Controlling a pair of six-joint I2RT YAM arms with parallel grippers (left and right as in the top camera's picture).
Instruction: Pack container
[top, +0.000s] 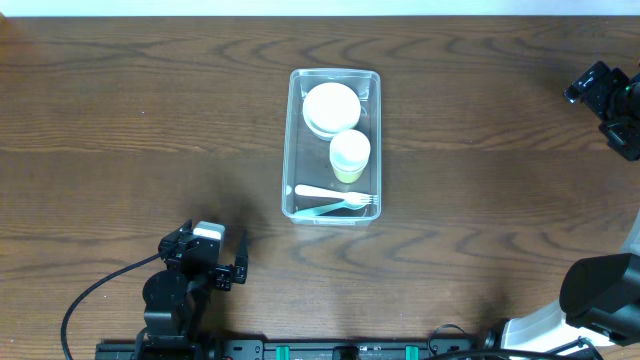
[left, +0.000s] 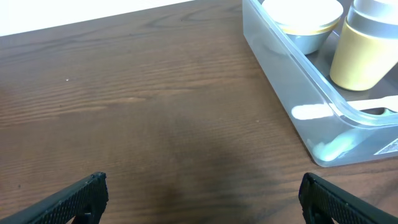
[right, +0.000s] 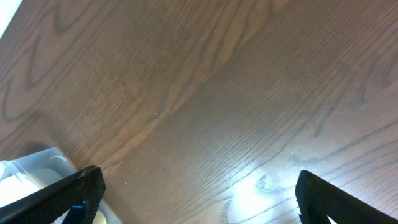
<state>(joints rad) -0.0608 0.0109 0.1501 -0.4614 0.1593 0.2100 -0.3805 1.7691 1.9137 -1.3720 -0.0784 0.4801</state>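
Container (top: 292, 150) holds bowls (top: 331, 105), cup (top: 350, 153), fork (top: 335, 193). L gripper (left: 202, 193) & R gripper (right: 199, 186): jaws apart, empty, well away. Judged: packing complete. Next: park arms; no further pick visible.

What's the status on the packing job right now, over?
Left gripper open, empty. Right gripper open, empty, parked far right. Container mid-table, holding bowls, cup, fork. Nothing seen in the way.
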